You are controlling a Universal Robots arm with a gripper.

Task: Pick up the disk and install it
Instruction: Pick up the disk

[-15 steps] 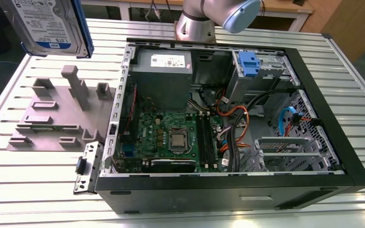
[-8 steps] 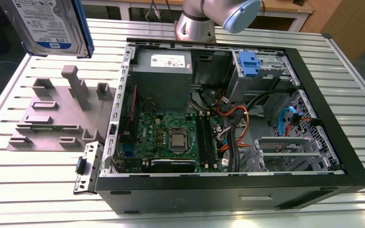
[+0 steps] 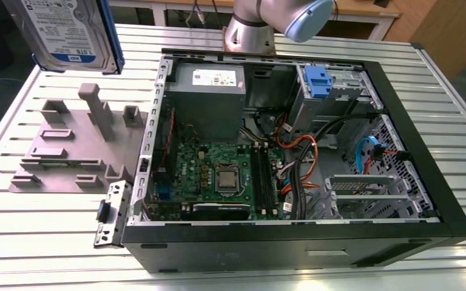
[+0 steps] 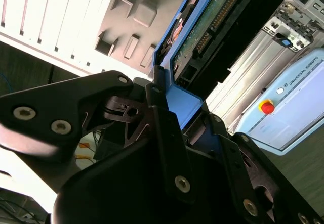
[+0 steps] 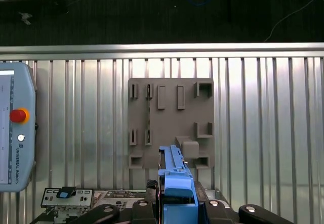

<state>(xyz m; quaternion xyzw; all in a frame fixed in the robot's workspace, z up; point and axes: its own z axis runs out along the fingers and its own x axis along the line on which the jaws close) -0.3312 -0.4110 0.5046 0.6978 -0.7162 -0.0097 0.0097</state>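
Pick-up looks done. The hand [image 4: 169, 110] is clamped on the disk [image 4: 212, 27] by the end of its blue carrier frame, w/ the jaws pressed against both sides of the frame. The disk stands up out of the hand, edge-on in the first wrist view [image 5: 174, 176]. In the exterior view the disk [image 3: 63, 33] hangs in the air, label facing the camera, clear of everything.

Directly below the hand sits the grey holder plate [image 5: 169, 125] on the bench [image 5: 263, 133]. Its slots and pockets are bare except for a thin memory stick, so the disk is out of it and well apart.

Install part isn't done. The open PC case [image 3: 298, 245] lies off to one side of the hand, not under it, and the disk isn't near any bay. Inside the case a small blue bracket [image 3: 317, 82] sits in the upper drive area and a metal cage [image 3: 363, 188] sits lower down; can't tell which spot the disk is meant for.

Judged progress is approx. half: disk grasped and raised, w/ the carry to the case and the seating left.
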